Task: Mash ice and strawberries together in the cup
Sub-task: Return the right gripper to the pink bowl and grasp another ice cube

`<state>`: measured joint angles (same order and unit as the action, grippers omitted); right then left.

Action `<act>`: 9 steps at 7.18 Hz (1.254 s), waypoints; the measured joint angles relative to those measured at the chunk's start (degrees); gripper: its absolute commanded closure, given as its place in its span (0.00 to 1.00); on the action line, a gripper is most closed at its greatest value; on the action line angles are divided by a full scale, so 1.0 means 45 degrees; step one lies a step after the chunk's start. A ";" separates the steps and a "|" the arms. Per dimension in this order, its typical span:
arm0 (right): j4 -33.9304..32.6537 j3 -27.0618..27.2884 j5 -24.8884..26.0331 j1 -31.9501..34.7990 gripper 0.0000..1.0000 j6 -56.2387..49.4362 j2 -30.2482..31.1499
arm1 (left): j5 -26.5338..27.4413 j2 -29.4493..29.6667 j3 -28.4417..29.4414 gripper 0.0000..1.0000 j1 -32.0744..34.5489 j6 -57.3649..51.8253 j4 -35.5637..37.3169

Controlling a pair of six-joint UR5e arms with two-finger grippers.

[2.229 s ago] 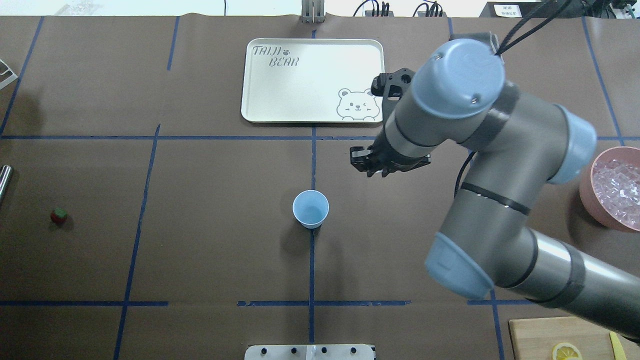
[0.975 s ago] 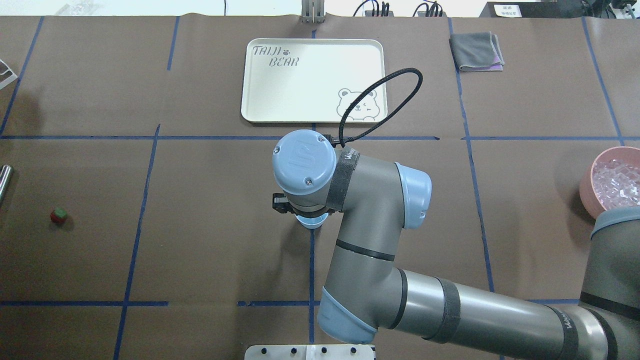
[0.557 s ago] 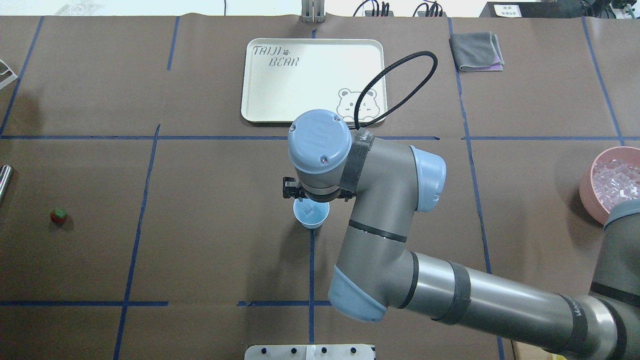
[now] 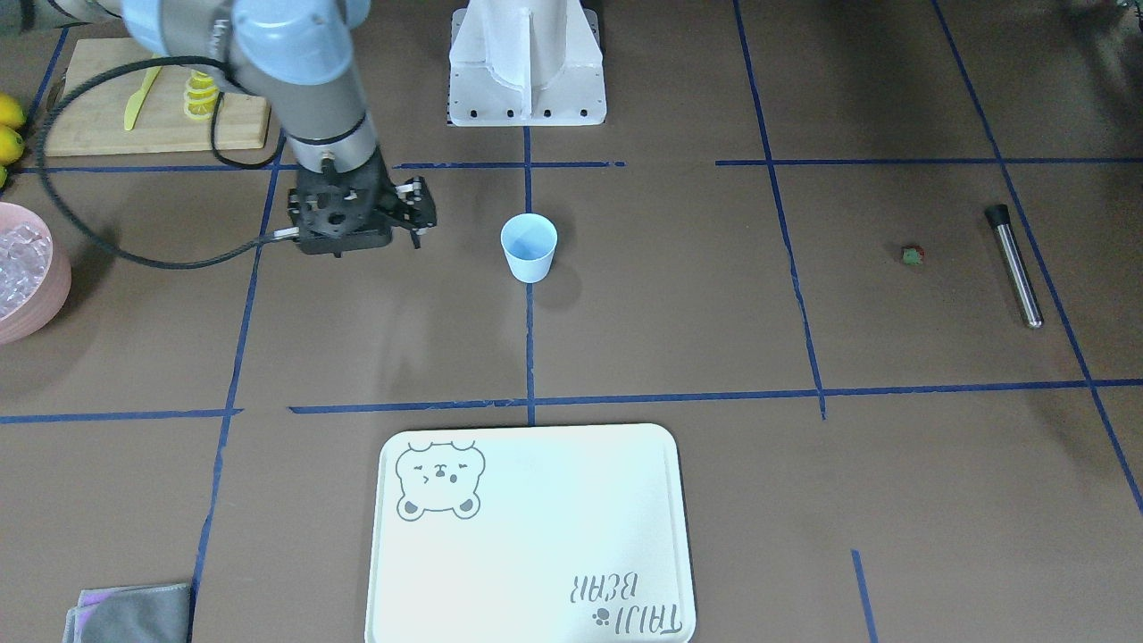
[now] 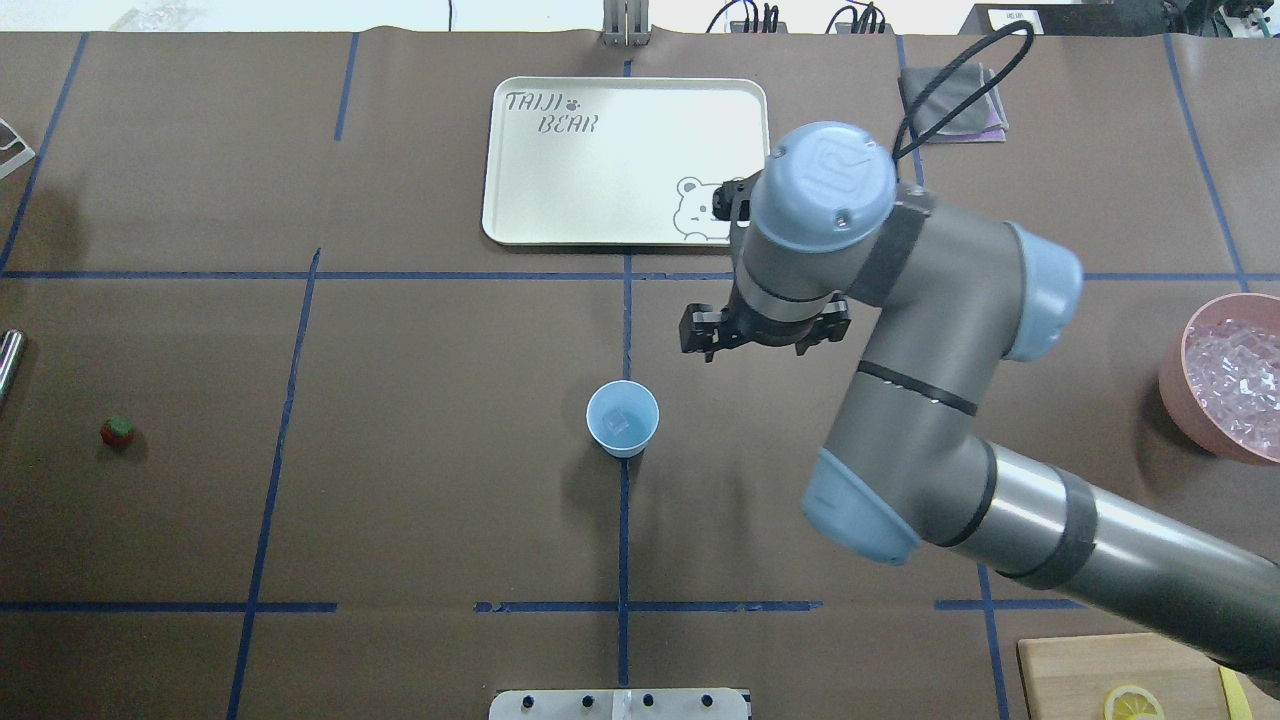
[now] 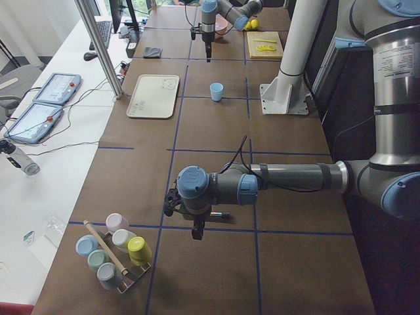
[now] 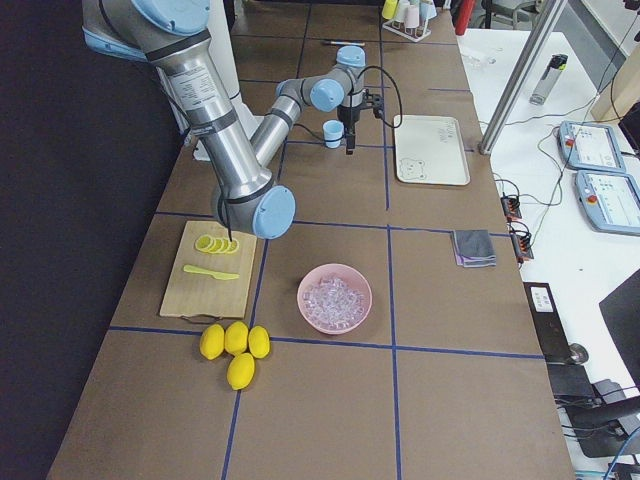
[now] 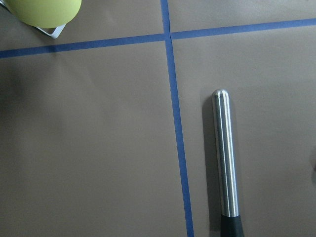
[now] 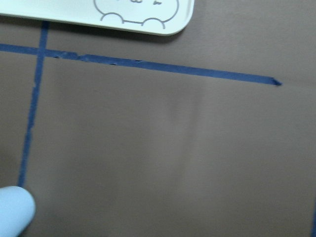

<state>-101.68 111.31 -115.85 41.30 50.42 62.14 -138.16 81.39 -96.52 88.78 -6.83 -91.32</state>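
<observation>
The cup (image 5: 622,418) stands upright at the middle of the surface (image 5: 420,500), on a blue tape line. One clear ice cube (image 5: 618,424) lies at its bottom. More ice (image 5: 1238,372) is heaped in a pink bowl (image 5: 1172,385) at the right edge of the overhead view, well apart from the cup. The strawberry (image 5: 118,431) lies alone far to the left. Near it a metal rod (image 4: 1015,266) with a black cap lies flat at that end.

The right end effector (image 4: 353,234) hangs pointing down over bare surface. It is to the right of the cup and a little farther off, between the cup and the bear corner of the pale tray (image 5: 600,170), touching neither. Its fingers are spread wide open. Its wrist camera catches only the cup's rim in a lower corner and the tray's edge at the top.

The left end effector (image 6: 198,231) hovers well above the left end of the surface, just beside the rod and near a rack of coloured tumblers (image 6: 118,252). I cannot tell whether it is open or closed; its wrist camera shows the rod below and no fingers.

At the near right a cutting board (image 7: 200,285) carries lemon slices (image 7: 212,243), with whole lemons (image 7: 236,345) beside it. A grey cloth (image 7: 473,247) lies at the far right.
</observation>
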 measured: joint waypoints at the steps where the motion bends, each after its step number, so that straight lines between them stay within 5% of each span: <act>1: 0.0010 0.0650 -0.0561 0.0997 0.01 -0.1539 0.1184 | 0.0000 0.0000 -0.0006 0.00 0.0003 -0.0004 0.0000; 4: 0.0016 0.1228 -0.2690 0.4408 0.01 -0.7377 0.4383 | 0.0000 -0.0013 -0.0020 0.00 -0.0002 -0.0006 0.0000; 7: 0.0209 0.1008 -0.3833 0.6244 0.01 -1.0775 0.6194 | 0.0000 -0.0002 -0.0062 0.00 -0.0003 -0.0007 0.0000; 9: 0.2330 -0.0039 -0.3955 0.6546 0.01 -1.1400 0.7092 | -0.0008 -0.0004 -0.0086 0.00 -0.0003 -0.0007 0.0000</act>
<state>-91.19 111.13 -133.65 70.76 -0.87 94.06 -138.20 81.37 -96.91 88.77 -6.86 -91.32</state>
